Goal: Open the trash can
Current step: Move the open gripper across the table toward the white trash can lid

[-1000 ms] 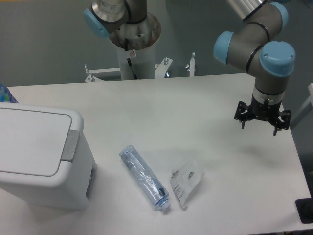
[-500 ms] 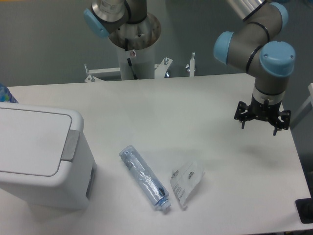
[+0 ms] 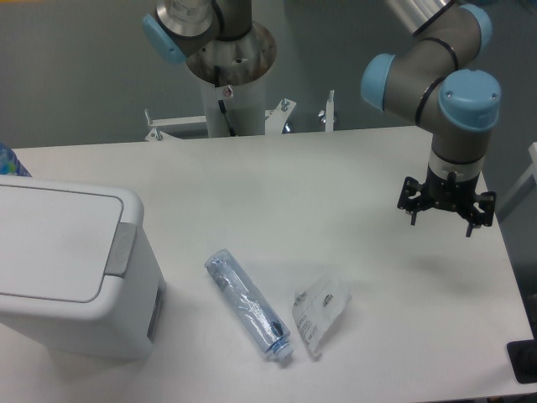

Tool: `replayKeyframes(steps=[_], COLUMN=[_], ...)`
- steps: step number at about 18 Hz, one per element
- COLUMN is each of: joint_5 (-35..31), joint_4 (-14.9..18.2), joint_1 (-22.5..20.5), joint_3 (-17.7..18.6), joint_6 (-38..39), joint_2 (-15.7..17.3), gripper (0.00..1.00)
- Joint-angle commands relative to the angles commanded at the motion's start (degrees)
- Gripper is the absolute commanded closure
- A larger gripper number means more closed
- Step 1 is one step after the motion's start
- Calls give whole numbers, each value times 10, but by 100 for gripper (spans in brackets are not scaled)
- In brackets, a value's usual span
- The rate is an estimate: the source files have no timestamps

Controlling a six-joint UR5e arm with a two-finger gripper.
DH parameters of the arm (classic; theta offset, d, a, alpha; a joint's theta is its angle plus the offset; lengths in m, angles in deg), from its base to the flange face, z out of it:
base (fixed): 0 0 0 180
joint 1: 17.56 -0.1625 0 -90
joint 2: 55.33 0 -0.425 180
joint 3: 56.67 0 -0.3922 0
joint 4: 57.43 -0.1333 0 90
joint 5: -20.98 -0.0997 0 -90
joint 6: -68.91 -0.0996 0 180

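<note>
We see the large white rectangular plastic trash can [image 3: 71, 277] at the bench's [image 3: 277, 176] near left, lid shut, while our claw [image 3: 439, 214] hangs spread and empty far right. We judge the approach barely begun; next we must cross to the grey push tab [image 3: 122, 249] and press it.

1. You have even, diffuse overhead light; the white table [image 3: 336, 176] reads bright without blowing out.
2. Shadows are soft: a faint one lies under the gripper [image 3: 440, 220], and a darker band sits along the base of the trash can [image 3: 75, 269].
3. Small glints show on the plastic bottle [image 3: 247, 306] and the clear wrapper [image 3: 319, 312].
4. Focus is slightly soft throughout, with mild grain on the grey wall [image 3: 75, 75].
</note>
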State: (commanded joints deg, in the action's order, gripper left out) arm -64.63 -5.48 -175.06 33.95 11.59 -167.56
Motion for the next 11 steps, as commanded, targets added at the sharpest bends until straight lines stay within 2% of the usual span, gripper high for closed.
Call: replayKeyframes(steps=[3, 8, 11], joint_5=[7, 56, 62], joint_4=[1, 2, 2], joint_1=[14, 44, 81], joint_3=[0, 0, -4], joint_6=[19, 107, 171], joint_2=[11, 36, 45], gripper=[0, 0, 0])
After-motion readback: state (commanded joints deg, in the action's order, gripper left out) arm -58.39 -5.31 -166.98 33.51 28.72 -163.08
